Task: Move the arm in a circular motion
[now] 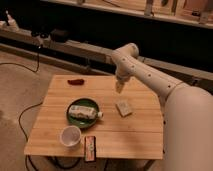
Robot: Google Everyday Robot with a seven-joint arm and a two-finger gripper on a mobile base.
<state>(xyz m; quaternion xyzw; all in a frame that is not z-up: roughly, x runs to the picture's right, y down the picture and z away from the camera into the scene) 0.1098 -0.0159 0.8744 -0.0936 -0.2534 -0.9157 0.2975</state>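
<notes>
The arm [150, 75] is large, white and jointed, coming in from the right edge with its rounded elbow [125, 55] over the far right part of the wooden table [135, 135]. From the elbow it points down to a narrow pale tip, the gripper [119, 87], which hangs well above the tabletop, behind a small pale block [123, 108].
On the table stand a green plate [75, 119] with a pale bottle [84, 112] lying on it, a white cup [70, 135], a dark snack bar [90, 148] at the front edge and a red object [76, 81] at the far left. Cables lie on the floor to the left. A dark bench runs behind.
</notes>
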